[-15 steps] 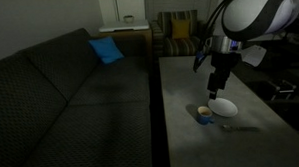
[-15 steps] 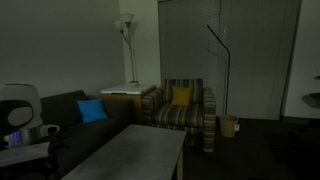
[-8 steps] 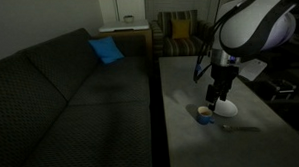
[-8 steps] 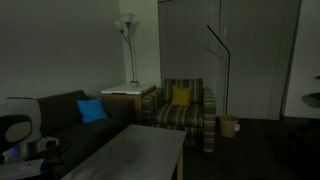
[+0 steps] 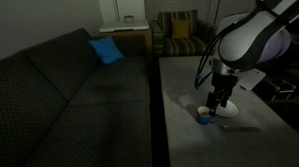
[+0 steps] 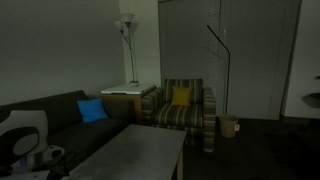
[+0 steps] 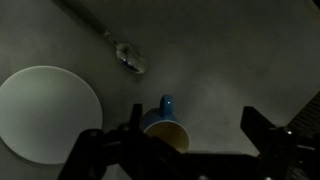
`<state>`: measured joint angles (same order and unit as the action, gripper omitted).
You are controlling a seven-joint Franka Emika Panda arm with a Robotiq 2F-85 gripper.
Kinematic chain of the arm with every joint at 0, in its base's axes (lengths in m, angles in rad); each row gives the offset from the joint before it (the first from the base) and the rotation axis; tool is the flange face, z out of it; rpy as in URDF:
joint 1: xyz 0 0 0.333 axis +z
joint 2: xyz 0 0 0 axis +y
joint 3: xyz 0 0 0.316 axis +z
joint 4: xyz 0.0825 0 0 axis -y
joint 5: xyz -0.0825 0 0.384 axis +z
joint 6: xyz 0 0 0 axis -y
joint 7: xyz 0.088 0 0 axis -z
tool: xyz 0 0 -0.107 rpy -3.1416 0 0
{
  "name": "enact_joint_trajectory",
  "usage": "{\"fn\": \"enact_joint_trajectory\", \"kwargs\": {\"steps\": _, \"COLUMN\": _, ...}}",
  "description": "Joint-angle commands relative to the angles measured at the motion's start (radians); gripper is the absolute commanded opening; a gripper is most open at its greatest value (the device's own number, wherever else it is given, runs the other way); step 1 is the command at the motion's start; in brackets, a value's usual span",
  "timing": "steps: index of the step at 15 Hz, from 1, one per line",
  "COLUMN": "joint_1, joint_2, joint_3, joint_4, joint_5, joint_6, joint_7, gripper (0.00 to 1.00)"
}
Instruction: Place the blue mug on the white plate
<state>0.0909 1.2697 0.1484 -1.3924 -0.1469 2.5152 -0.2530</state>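
Observation:
The blue mug (image 7: 165,126) stands upright on the grey table, yellowish inside showing, handle pointing up in the wrist view. It also shows in an exterior view (image 5: 205,115). The white plate (image 7: 48,112) lies beside it, empty, and shows in an exterior view (image 5: 226,108) partly behind the arm. My gripper (image 7: 195,130) is open and hovers low over the mug; one finger is close beside the mug, the other stands well apart. In an exterior view my gripper (image 5: 218,104) hangs just above mug and plate.
A spoon (image 7: 128,55) lies on the table (image 5: 189,82) near the mug. A dark sofa (image 5: 60,97) with a bright-blue cushion (image 5: 106,50) runs along the table. A striped armchair (image 6: 185,110) and a floor lamp (image 6: 128,50) stand at the back.
My arm has come down and moved toward the mug and plate; the gripper now sits lower over them. Mug and plate have not moved.

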Motion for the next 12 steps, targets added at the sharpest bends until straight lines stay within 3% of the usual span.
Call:
{"fn": "enact_joint_trajectory", "kwargs": {"steps": 1, "joint_1": 0.019, "joint_2": 0.004, "joint_3": -0.016, "joint_4": 0.0, "joint_5": -0.002, "joint_6": 0.023, "joint_7": 0.004, "gripper": 1.0}}
{"fn": "enact_joint_trajectory", "kwargs": {"steps": 12, "joint_1": -0.06, "joint_2": 0.241, "joint_3": 0.069, "joint_4": 0.24, "joint_5": 0.071, "joint_6": 0.13, "joint_7": -0.066, "gripper": 1.0}}
